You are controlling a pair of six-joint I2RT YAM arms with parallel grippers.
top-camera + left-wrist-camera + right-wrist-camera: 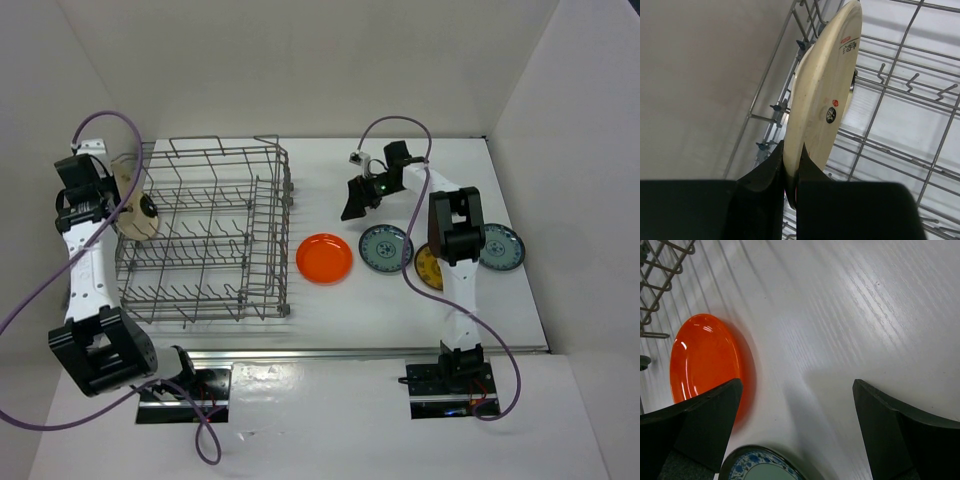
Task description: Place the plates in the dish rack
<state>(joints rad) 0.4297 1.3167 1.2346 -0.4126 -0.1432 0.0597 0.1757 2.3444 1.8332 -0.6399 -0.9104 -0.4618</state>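
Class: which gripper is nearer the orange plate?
Right. The right gripper hangs open just beyond the orange plate; the left gripper, across the dish rack, grips a cream plate.

**Rack open from above, walled at the sides**

The dish rack [283, 235] fills the left of the tabletop [320, 170]. Its tall wire sides bar sideways entry. The top is open, with upright tines below. At its left wall a cream plate [822, 100] stands on edge, pinched by the left fingers [765, 180].

Right of the rack lie the orange plate [324, 258], a blue plate [384, 248], a yellow plate [428, 268] partly under the right arm [455, 240], and another patterned plate [498, 248]. The right fingers [700, 425], spread wide, hang over bare tabletop far of the orange plate. A bare strip runs along the near side.
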